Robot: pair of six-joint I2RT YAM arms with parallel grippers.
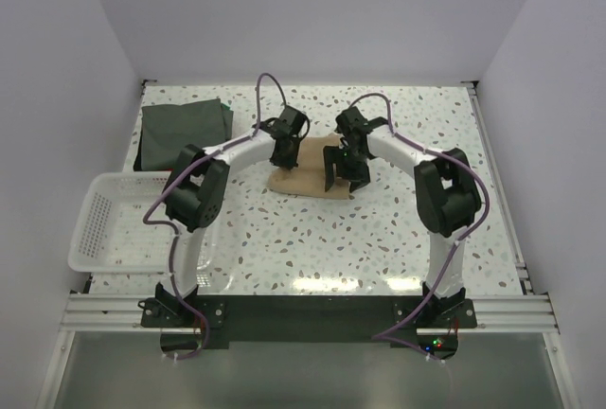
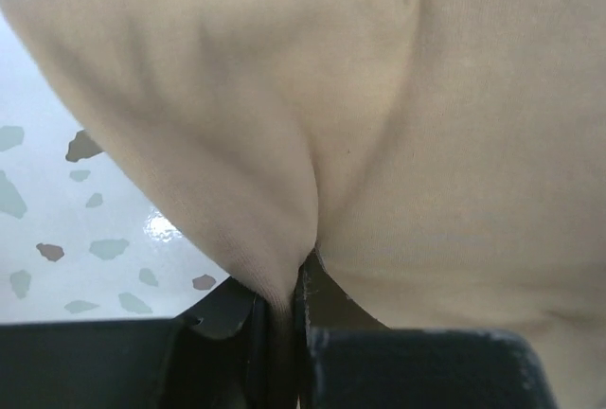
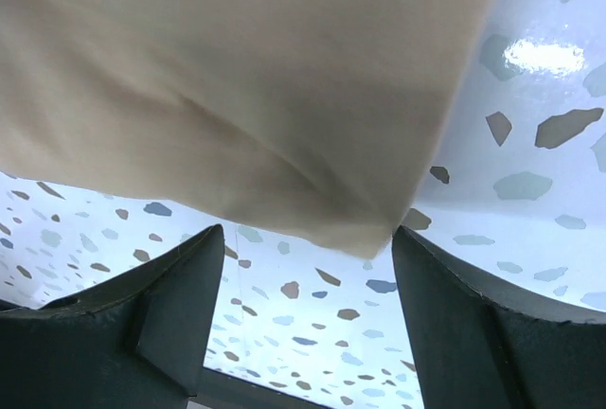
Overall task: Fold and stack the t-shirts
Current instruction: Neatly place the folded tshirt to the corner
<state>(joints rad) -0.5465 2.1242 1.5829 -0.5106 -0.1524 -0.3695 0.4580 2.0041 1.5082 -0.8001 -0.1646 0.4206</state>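
A folded tan t-shirt [image 1: 305, 174] lies mid-table between my two grippers. My left gripper [image 1: 284, 155] is at its left edge and is shut on a fold of the tan cloth [image 2: 237, 172], which bunches into the pinch [image 2: 280, 297]. At the shirt's right side, my right gripper [image 1: 341, 178] is open. In the right wrist view a corner of the tan shirt [image 3: 369, 229] sits just beyond the gap between the fingers [image 3: 180, 305], touching neither. A folded dark grey-green t-shirt [image 1: 185, 130] lies at the back left.
A white mesh basket [image 1: 102, 222] sits at the table's left edge, in front of the dark shirt. Speckled tabletop [image 1: 379, 239] stretches in front of the tan shirt and out to the right. White walls enclose the table.
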